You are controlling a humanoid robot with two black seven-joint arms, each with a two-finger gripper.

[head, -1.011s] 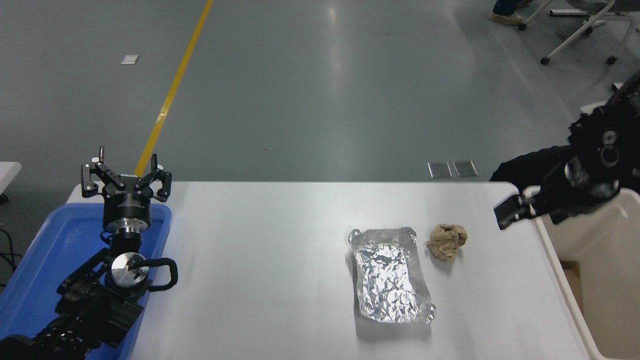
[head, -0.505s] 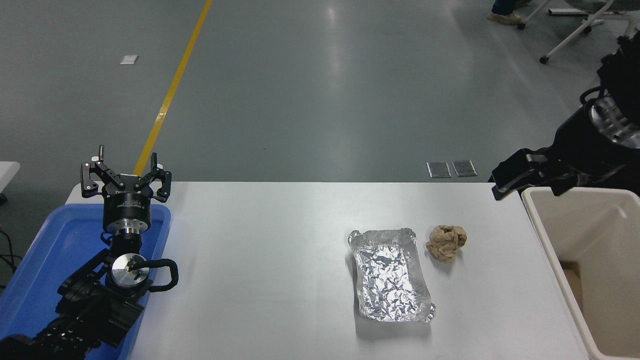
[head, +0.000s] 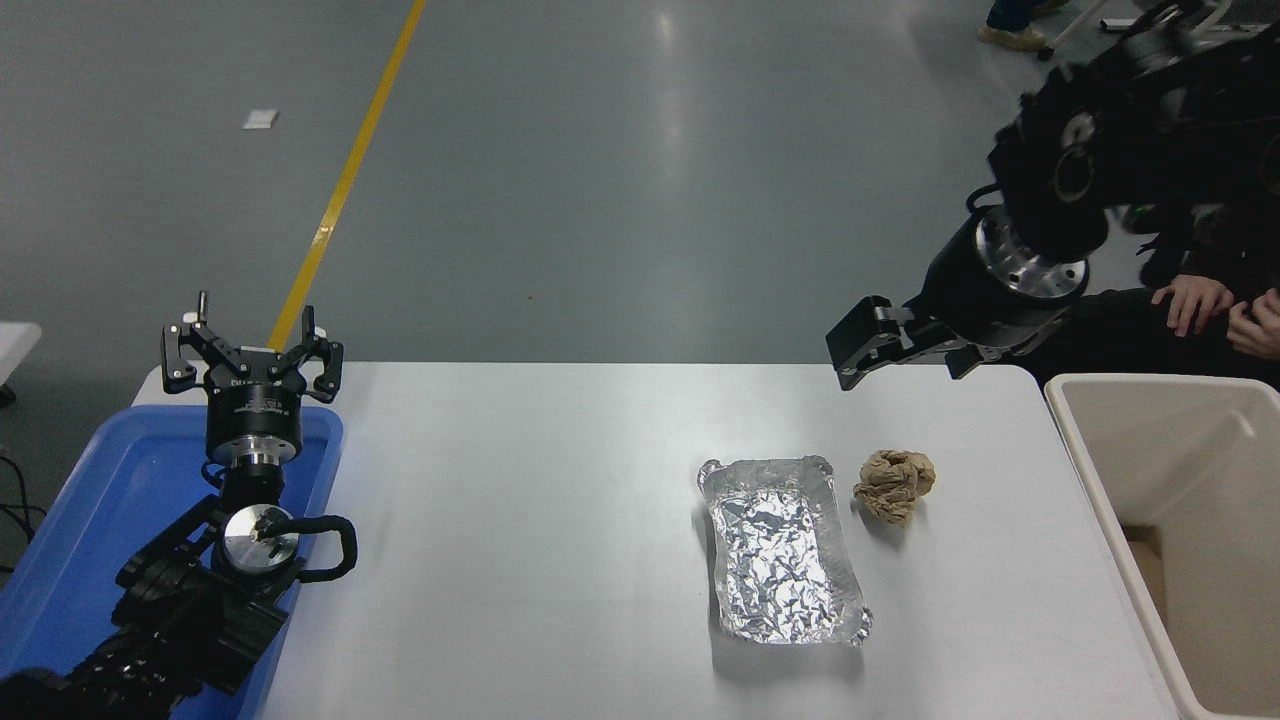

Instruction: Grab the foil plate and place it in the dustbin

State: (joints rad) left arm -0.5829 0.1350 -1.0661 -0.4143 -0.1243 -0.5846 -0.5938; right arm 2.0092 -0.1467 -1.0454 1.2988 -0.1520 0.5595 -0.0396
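The foil plate [head: 785, 550], a crinkled silver rectangular tray, lies flat on the white table [head: 520, 520], right of centre and towards the near edge. The dustbin [head: 1150, 386], a cream bin, stands at the table's right end. My right gripper [head: 858, 348] hangs in the air over the table's far right edge and points down. It is well beyond the foil plate and to its right, and it touches nothing. My left gripper [head: 252, 352] is open and empty, parked over the blue tray at the lower left.
A crumpled brown paper ball [head: 895, 485] lies just right of the foil plate's far end. A shallow blue tray [head: 60, 520] sits at the left end of the table. A person's hands [head: 1195, 300] rest behind the dustbin at the right edge.
My right arm has moved away from above the dustbin's far-left corner and swung up and to the left, over the table's far right edge. A person's hands have come into view behind it.
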